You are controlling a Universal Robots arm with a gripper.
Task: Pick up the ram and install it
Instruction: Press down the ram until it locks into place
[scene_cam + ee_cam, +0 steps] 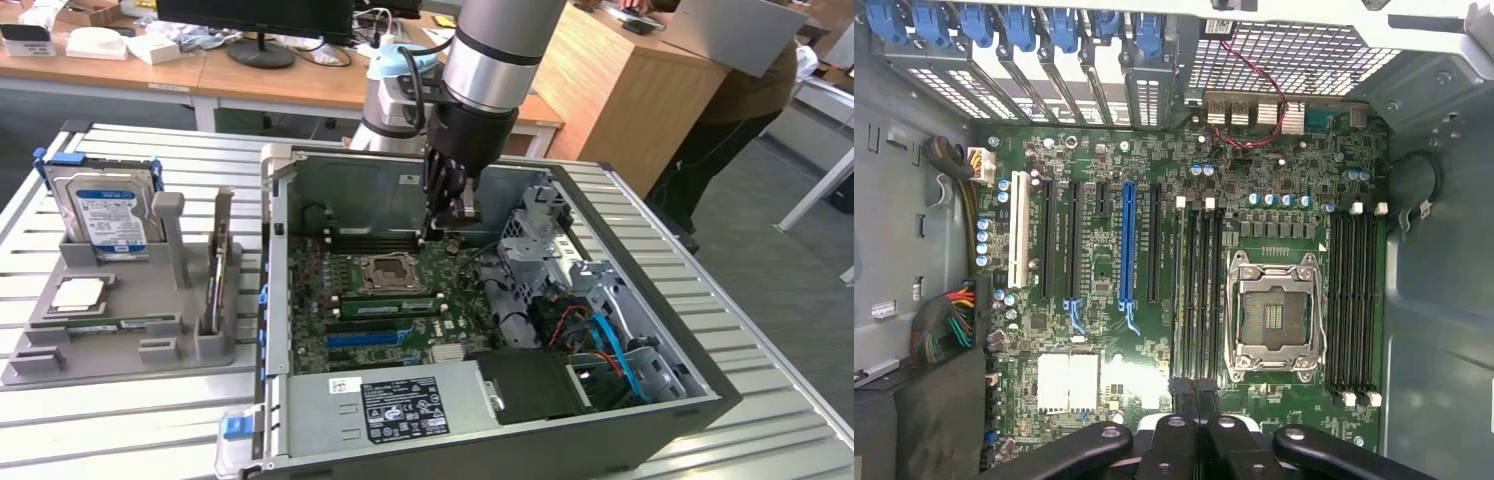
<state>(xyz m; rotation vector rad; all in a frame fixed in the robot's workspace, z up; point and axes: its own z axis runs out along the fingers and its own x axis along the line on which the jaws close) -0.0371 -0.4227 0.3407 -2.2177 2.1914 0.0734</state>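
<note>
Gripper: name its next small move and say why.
Probably a short, straight descent to press the ram home. The gripper hangs with jaws shut and empty over the slots beside the CPU socket, where the ram already stands.

The board (1154,330) is coloured green, with one blue slot (1127,240) and one white slot (1017,235) set among black ones. The fingers (1180,395) are black. At the exterior view's left, a blue-and-white label is borne by the drive (107,210), which is framed in blue above a grey stand (134,335). The worktop (761,340) is ribbed in silver-grey.
</note>
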